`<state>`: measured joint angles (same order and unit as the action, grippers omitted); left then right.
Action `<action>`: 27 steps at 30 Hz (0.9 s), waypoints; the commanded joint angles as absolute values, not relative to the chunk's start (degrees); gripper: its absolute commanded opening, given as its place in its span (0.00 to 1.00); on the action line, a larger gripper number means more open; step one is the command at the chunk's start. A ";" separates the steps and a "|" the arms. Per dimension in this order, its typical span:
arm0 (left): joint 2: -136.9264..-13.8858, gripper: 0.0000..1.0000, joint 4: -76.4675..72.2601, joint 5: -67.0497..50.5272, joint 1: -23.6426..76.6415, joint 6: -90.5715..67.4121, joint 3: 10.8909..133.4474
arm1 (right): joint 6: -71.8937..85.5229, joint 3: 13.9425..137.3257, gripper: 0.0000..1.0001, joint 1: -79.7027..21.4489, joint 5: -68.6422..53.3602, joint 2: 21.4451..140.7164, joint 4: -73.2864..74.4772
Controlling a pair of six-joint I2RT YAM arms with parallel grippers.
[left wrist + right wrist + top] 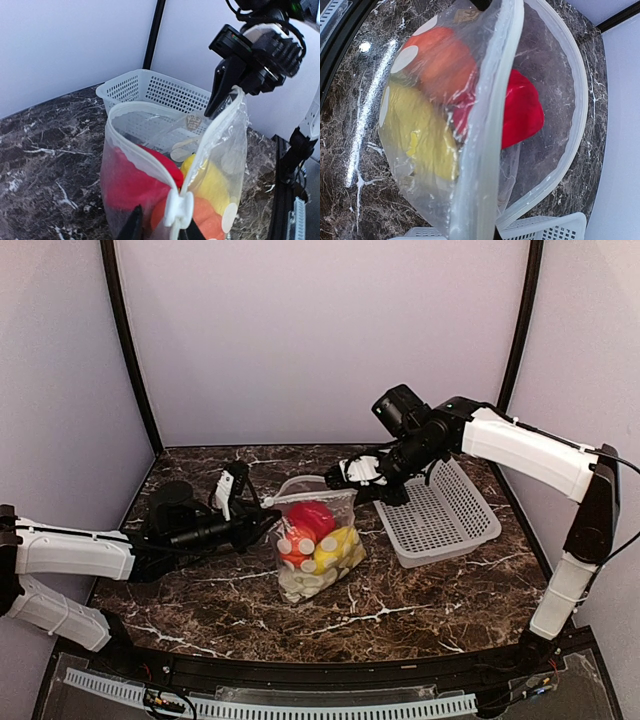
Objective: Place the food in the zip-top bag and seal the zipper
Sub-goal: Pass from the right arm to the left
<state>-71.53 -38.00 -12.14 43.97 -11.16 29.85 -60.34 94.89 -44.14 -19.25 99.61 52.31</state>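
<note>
Bare tabletop (420, 610) on the near side of the zip-top bag (318, 540); basket (440, 515) just beside its right

- Left arm (75, 552) lies low and almost level over the surface.
- Left fingers (132, 227) stand partly apart, one on each side of the zip-top bag (227, 145) corner; whether they grip it is unclear.
- Right arm (525, 450) has its elbow high and its forearm sloping down.
- Right fingers (219, 92) are pinched together on the bag corner opposite the left fingers.

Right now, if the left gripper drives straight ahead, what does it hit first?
The white zipper slider, between the left gripper's fingers at the zip-top bag's near end; contact unclear. Beyond: the open mouth, then the right gripper pinching the far corner.
</note>
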 commanded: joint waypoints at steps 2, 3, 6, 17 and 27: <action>-71.00 0.09 -37.34 -11.16 43.57 -9.72 32.09 | -59.50 94.56 0.03 -44.55 -19.51 98.49 52.27; -71.17 0.06 -37.17 -11.12 43.48 -9.53 32.21 | -59.50 94.57 0.03 -44.49 -19.39 98.55 52.25; -71.12 0.04 -37.24 -10.71 43.38 -9.57 32.25 | -59.32 95.06 0.04 -44.56 -19.08 98.70 52.47; -70.02 0.01 -18.70 -17.61 43.33 3.27 42.48 | -46.61 110.32 0.62 -43.68 -41.31 99.81 57.97; -69.01 0.01 -13.40 -21.49 43.33 7.45 45.53 | -34.15 117.18 0.54 -45.49 -47.45 109.17 50.83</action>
<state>-71.24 -15.35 -18.68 43.59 4.84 44.10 -39.83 115.11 -45.04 -43.11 105.56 53.52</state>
